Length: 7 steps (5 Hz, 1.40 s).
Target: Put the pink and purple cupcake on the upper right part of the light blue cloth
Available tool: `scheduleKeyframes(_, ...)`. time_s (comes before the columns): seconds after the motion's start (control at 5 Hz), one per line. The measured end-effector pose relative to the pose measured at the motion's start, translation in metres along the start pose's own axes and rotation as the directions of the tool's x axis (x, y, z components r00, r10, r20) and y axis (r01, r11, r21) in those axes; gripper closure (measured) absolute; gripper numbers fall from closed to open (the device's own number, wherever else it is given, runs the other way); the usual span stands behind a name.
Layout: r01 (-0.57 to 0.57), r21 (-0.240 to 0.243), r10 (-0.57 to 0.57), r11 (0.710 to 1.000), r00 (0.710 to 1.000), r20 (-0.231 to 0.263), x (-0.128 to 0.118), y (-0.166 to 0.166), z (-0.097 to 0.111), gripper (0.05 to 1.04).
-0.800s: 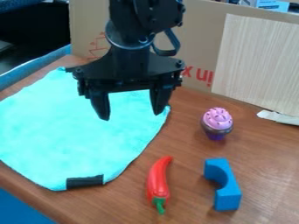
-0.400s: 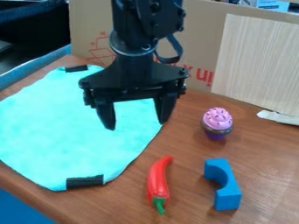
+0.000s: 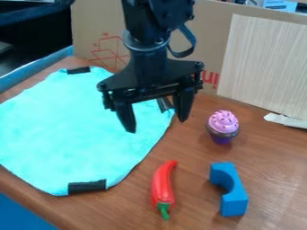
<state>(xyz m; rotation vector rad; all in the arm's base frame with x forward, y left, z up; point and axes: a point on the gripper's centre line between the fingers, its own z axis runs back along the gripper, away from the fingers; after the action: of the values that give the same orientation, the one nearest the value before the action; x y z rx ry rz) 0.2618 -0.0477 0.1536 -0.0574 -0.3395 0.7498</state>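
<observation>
Wooden table [image 3: 193, 148] beneath an open pincer [image 3: 157, 127], near a pink-frosted, purple-based toy cupcake [image 3: 223, 126].

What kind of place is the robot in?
Probably a workshop or lab play-table set up for a robot. A black metal robot arm's end effector hangs over a brown wooden table, near a curved red toy chili pepper and a small pink-and-purple toy cupcake.

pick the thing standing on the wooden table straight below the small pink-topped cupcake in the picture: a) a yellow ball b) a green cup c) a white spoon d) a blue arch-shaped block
d: the blue arch-shaped block sits on the bare wood below the pink-topped toy cupcake, to the right of the red chili pepper.
</observation>
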Motion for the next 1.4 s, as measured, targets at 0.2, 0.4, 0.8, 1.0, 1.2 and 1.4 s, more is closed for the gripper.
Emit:
scheduleKeyframes(0.2,-0.019,-0.032,0.02,0.999,1.0,0.016,0.001,-0.008,-0.003,0.083)
scheduleKeyframes(0.4,-0.031,-0.053,0.031,0.998,0.999,0.01,0.001,-0.016,-0.013,0.083)
scheduleKeyframes(0.8,-0.097,-0.079,0.099,0.992,0.995,0.018,0.011,-0.048,-0.037,0.083)
scheduleKeyframes(1.0,-0.116,-0.074,0.118,0.99,0.993,0.023,0.013,-0.065,-0.049,0.083)
scheduleKeyframes(1.2,-0.142,-0.073,0.145,0.987,0.989,0.038,0.017,-0.083,-0.058,0.083)
scheduleKeyframes(1.4,-0.17,-0.067,0.173,0.983,0.983,0.053,0.02,-0.097,-0.07,0.083)
